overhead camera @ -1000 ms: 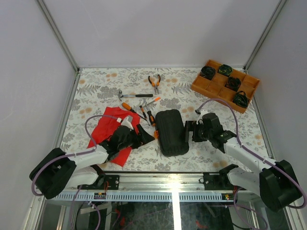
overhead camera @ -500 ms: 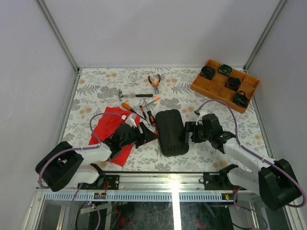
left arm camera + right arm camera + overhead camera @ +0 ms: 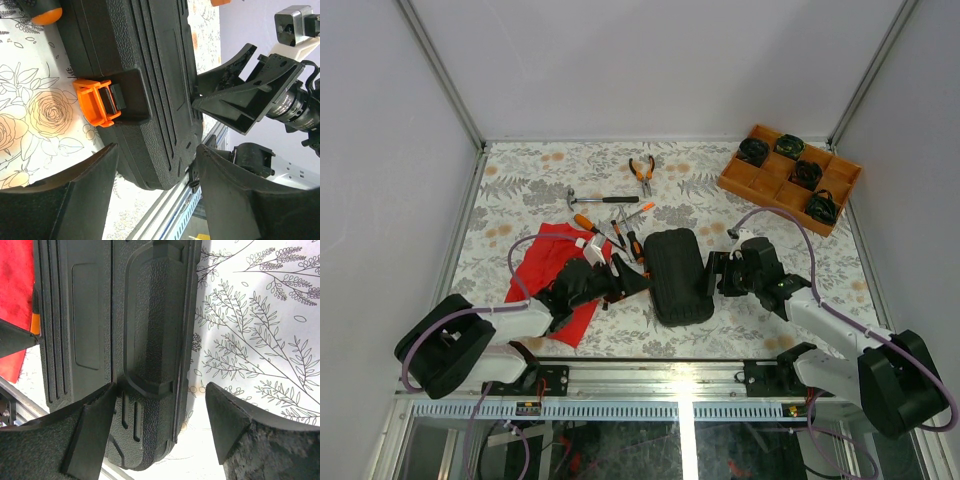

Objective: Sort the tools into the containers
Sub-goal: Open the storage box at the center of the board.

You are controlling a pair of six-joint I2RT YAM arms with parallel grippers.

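Observation:
The black ribbed tool case (image 3: 678,275) lies closed in the middle of the table, its orange latch (image 3: 97,102) on the left side. My left gripper (image 3: 638,283) is open just left of the case, facing the latch side (image 3: 156,150). My right gripper (image 3: 712,275) is open at the case's right side, its jaws straddling that edge (image 3: 161,387) without clamping it. Behind the case lie several orange-and-black screwdrivers (image 3: 615,228), a small hammer (image 3: 600,199) and orange-handled pliers (image 3: 641,172).
A red cloth (image 3: 545,275) lies under my left arm, left of the case. An orange compartment tray (image 3: 790,178) with black round items stands at the back right. The table's metal front rail (image 3: 680,375) runs just in front of the case.
My left gripper has moved right, off the red cloth and up to the case's left side. My right gripper has stayed at the case's right side. The case stays closed.

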